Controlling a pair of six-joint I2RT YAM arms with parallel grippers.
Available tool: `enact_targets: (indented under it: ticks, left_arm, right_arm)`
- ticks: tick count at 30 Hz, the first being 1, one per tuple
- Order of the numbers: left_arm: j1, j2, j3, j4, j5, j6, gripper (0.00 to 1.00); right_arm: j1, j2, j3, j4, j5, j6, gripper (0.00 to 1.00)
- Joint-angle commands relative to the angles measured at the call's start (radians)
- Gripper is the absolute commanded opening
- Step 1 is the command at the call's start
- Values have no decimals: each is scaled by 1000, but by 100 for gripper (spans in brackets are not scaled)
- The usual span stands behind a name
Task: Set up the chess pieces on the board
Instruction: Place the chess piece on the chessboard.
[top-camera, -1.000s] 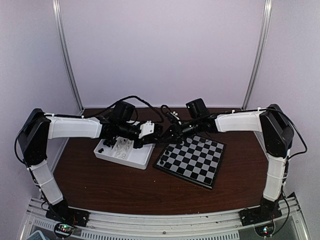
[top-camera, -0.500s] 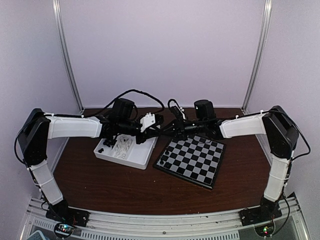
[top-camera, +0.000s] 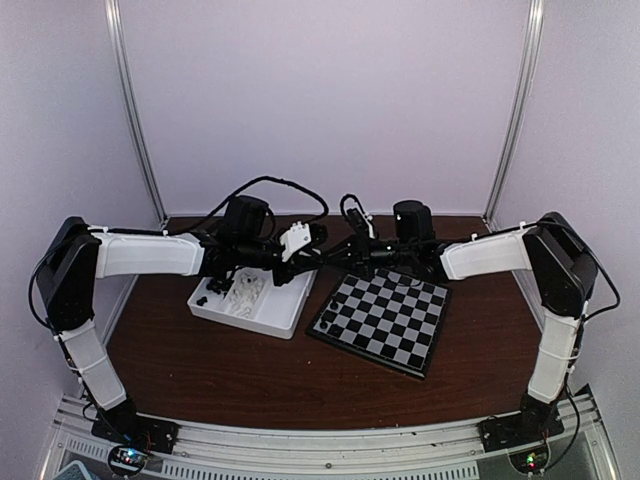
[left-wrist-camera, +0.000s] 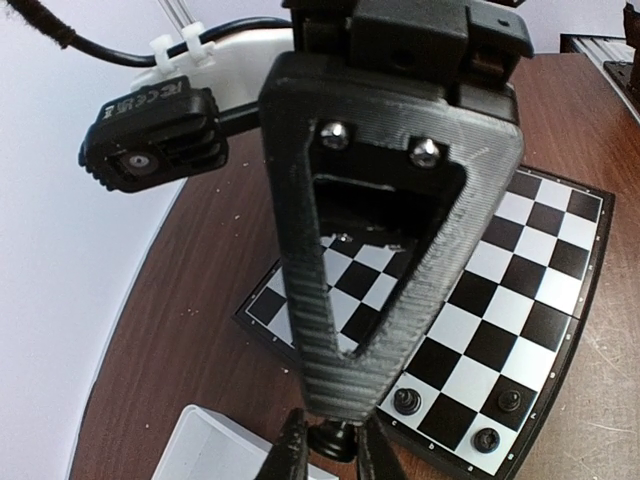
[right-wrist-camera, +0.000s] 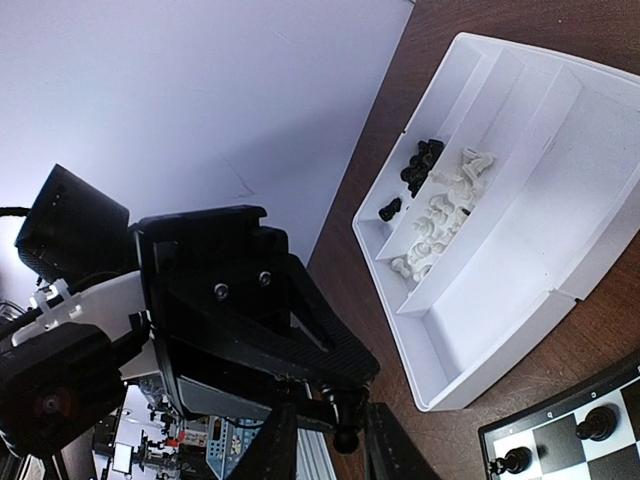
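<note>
Big picture first: the dark wooden table (top-camera: 220, 370) carried the whole show, and over it the left arm (top-camera: 150, 255) reached in from nine o'clock while the right arm (top-camera: 480, 255) reached in from three, the two meeting nose to nose above the table's far middle. Below that meeting point, down at about five o'clock, lay the board (top-camera: 385, 320), flat and turned a little on the wood. Just beside it at nine o'clock sat the white divided tray (top-camera: 250, 318). Now the tight action! The left gripper (left-wrist-camera: 330, 455) was clamped on a single black piece (left-wrist-camera: 333, 440), its two fingertips pressed in on either side, right over the gap between tray and board. The right gripper (right-wrist-camera: 330, 445) came at that same piece from the opposite side, fingers flanking it. Pinching or merely framing it? From these views, I couldn't tell. On the board, three black chessmen (left-wrist-camera: 487, 438) stood upright on squares along one edge, down at five o'clock in the left wrist view. In the tray, a heap of white chessmen (right-wrist-camera: 440, 215) lay in one long compartment, with a few spare black men (right-wrist-camera: 422, 158) close at their nine o'clock.
</note>
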Motion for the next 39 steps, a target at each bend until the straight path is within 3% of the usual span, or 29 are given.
enact_targets:
  ticks: [1,23,32,34,39]
  left_arm:
    - [-3,-13,11,53,-17,-25,9]
    - [-3,-16,7,65,22,-28,9]
    - [-4,-13,4,65,38,-20,10]
    - [-3,-13,2,64,35,-19,15]
    - [-3,-24,-26,105,16,-40,38]
  right_arm:
    - [-4,-33,-24,12,18,-18,25]
    - [-4,-17,-14,36,8,-8,17]
    - [-5,-13,-14,52,3,8,0]
    - [-6,-16,-14,42,5,1,0]
    - [-20,-29,-25,6,14,-22,0]
